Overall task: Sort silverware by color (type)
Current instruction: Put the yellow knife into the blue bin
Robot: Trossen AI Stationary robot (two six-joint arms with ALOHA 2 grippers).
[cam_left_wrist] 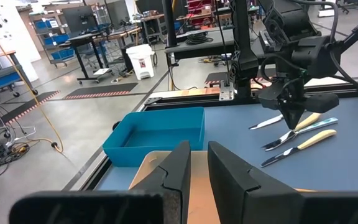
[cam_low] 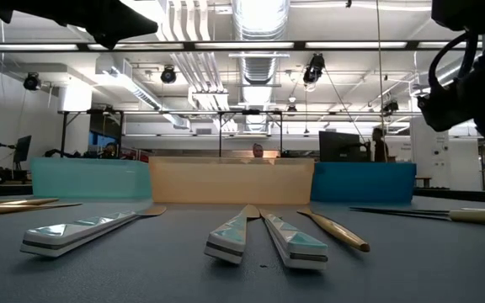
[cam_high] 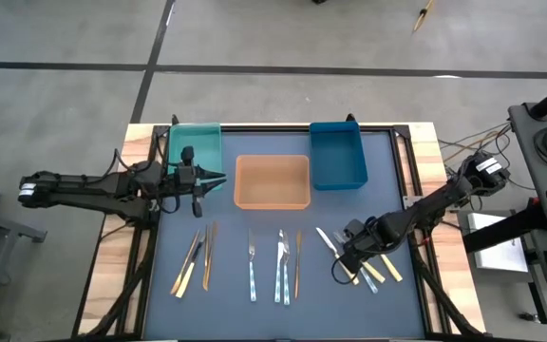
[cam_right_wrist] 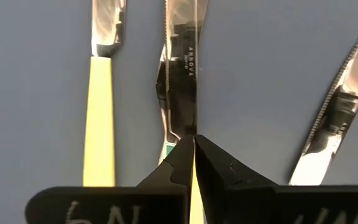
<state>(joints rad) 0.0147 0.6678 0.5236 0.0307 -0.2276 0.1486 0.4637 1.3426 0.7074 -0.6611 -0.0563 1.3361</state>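
The silverware lies in rows on the blue mat: gold pieces on the left, silver ones with faceted handles in the middle, yellow-handled ones on the right. My right gripper stands over the right group, shut just above a yellow-handled knife. That knife's blade lies over another piece with a teal mark. My left gripper hovers between the teal bin and the orange bin. Its fingers are close together and hold nothing. My right gripper isn't holding the yellow-handled knife; its two fingers are closed above the handle's blade end. The fingers come from above, pointing down, their tips together above the knife. A strip of yellow handle shows between them. The blade runs forward, flat above the mat.
Three bins stand along the far edge: teal, orange and blue. Two more yellow-handled pieces lie on either side of the knife under my right gripper. The faceted silver pieces and a gold one lie near the table's near edge.
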